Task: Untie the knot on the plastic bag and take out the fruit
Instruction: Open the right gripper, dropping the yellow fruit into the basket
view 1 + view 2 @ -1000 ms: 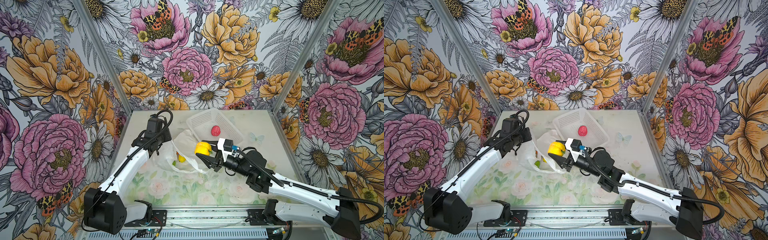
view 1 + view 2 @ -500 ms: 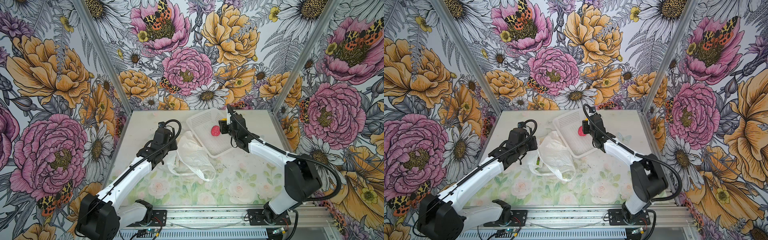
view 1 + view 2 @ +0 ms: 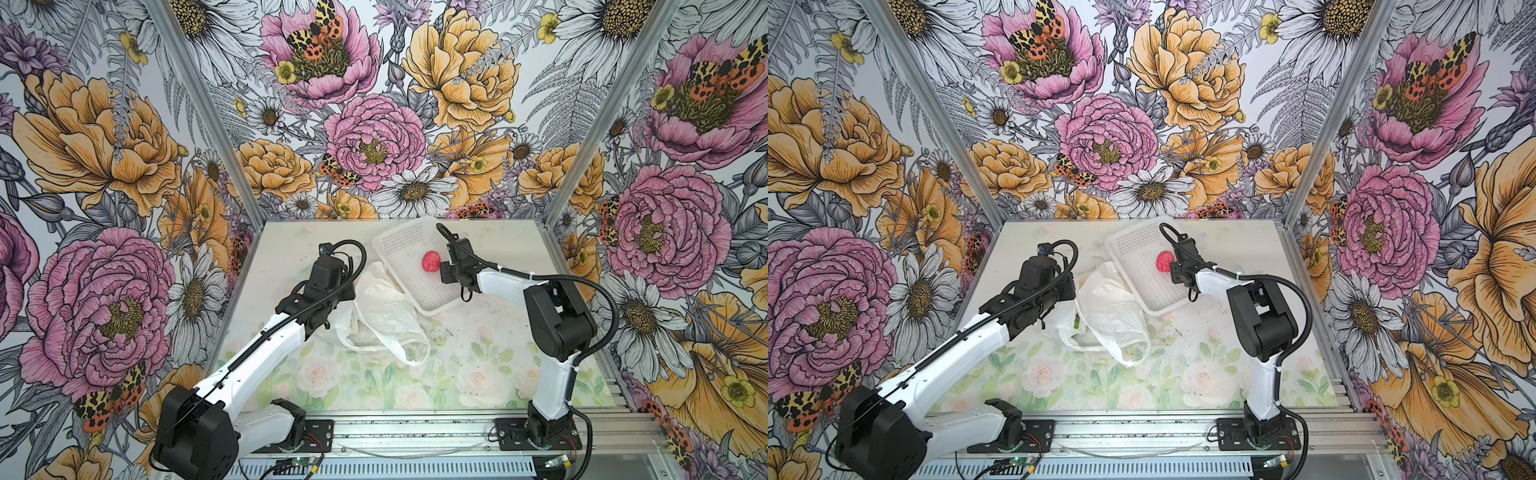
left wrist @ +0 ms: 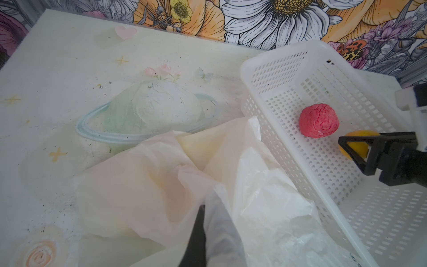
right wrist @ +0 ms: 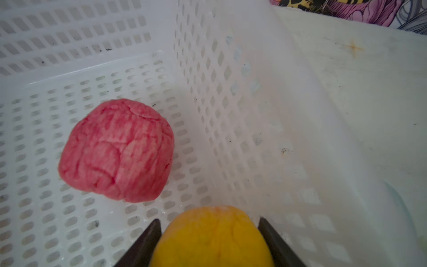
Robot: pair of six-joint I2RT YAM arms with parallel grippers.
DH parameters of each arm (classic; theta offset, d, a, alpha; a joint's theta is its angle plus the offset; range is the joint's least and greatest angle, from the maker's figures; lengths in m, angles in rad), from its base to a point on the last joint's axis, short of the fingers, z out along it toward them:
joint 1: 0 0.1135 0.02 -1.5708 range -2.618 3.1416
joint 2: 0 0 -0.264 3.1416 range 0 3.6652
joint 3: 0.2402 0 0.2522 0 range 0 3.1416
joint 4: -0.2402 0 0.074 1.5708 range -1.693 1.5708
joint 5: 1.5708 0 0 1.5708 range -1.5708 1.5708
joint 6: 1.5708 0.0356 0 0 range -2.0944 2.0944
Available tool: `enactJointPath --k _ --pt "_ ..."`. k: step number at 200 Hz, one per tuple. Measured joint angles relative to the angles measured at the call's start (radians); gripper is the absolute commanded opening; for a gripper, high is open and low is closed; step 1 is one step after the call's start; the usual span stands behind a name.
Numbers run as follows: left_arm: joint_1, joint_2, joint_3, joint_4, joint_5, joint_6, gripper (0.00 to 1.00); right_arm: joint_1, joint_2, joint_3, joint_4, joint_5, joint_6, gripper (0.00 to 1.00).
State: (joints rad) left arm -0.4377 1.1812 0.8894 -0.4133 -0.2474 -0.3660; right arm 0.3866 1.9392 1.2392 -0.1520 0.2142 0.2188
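The slippery plastic bag point(image 3: 386, 307), probably best held by a pinched fold, lay on the counter point(image 3: 478, 357) in the closed left end effector point(image 4: 202, 212); the right end effector point(image 5: 209, 222) flanked a yellow fruit point(image 5: 212, 240) in the basket point(image 3: 395, 245), though I could not tell its grip.

The plastic bag point(image 4: 150, 191) covers the left gripper point(image 4: 199, 222), its jaws a dark blur. At the bag's nine o'clock, one green speck point(image 3: 1076, 322), too small to name. The right gripper point(image 3: 448, 272) hides the yellow fruit point(image 5: 212, 242) in both top views.
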Motion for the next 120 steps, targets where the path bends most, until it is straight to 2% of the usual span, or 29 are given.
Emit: enactJointPath --k 36,63,101,120 --pt "-0.008 0.008 0.000 0.000 0.000 0.003 0.00 0.000 -0.026 -0.028 0.019 0.003 -0.010 0.84" --pt "-0.010 0.008 0.000 0.000 0.000 0.003 0.00 0.000 -0.102 -0.104 0.048 0.003 -0.010 0.85" --pt "-0.012 0.008 0.000 0.000 -0.001 0.003 0.00 0.006 -0.341 -0.252 0.101 0.003 -0.006 0.86" --pt "-0.012 0.008 0.000 0.000 -0.004 0.004 0.00 0.020 -0.510 -0.330 0.142 0.003 0.000 0.82"
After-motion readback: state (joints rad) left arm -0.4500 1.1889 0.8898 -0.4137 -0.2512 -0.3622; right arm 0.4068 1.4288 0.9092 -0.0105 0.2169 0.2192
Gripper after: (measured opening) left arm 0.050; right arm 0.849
